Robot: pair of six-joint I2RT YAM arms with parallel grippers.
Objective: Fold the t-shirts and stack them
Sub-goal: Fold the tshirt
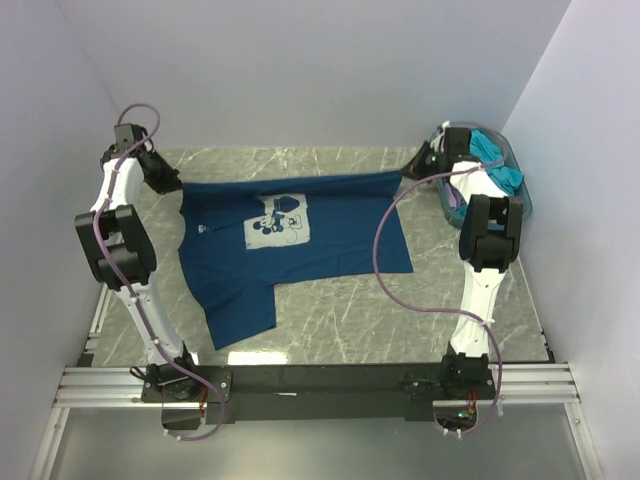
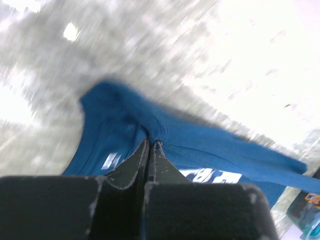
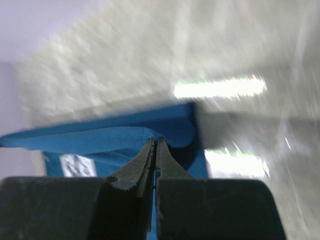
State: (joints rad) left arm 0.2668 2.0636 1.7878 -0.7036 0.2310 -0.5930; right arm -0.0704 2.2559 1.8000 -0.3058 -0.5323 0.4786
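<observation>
The dark navy t-shirt (image 1: 300, 245) with a white chest print lies spread across the marble table, its far edge pulled taut between both grippers. My left gripper (image 1: 172, 185) is shut on the shirt's far left corner; the left wrist view shows the closed fingers pinching blue cloth (image 2: 165, 132). My right gripper (image 1: 410, 170) is shut on the far right corner; the right wrist view shows the cloth (image 3: 125, 137) pinched at the fingertips. A turquoise t-shirt (image 1: 497, 160) lies bunched in the basket behind the right arm. The pale lilac t-shirt is partly visible in the basket.
The teal plastic basket (image 1: 520, 205) stands at the far right corner, against the wall. White walls close in the table on the left, back and right. A purple cable (image 1: 385, 270) hangs from the right arm over the shirt's right side.
</observation>
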